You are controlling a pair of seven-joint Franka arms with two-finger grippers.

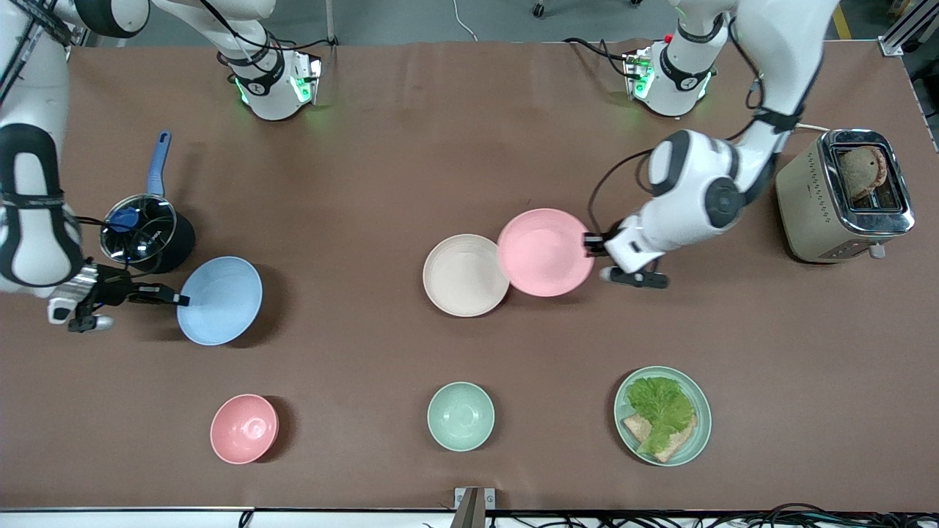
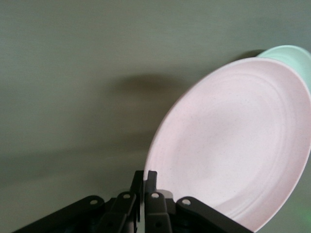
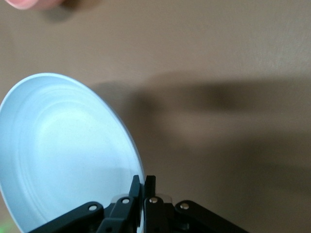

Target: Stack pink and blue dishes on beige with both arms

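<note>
My left gripper (image 1: 589, 243) is shut on the rim of the pale pink plate (image 1: 544, 251), which hangs tilted in the air and overlaps the edge of the beige plate (image 1: 463, 275) lying at mid-table. The left wrist view shows that pink plate (image 2: 233, 150) pinched at my left gripper (image 2: 145, 177). My right gripper (image 1: 182, 299) is shut on the rim of the pale blue plate (image 1: 220, 299), held up tilted over the table toward the right arm's end. In the right wrist view the blue plate (image 3: 63, 150) sits clamped in my right gripper (image 3: 144, 180).
A black pot with a blue handle (image 1: 145, 235) stands close to the right gripper. A small pink bowl (image 1: 243, 428), a mint bowl (image 1: 460, 416) and a mint plate with lettuce and bread (image 1: 662, 416) sit near the front camera. A toaster (image 1: 843, 196) stands at the left arm's end.
</note>
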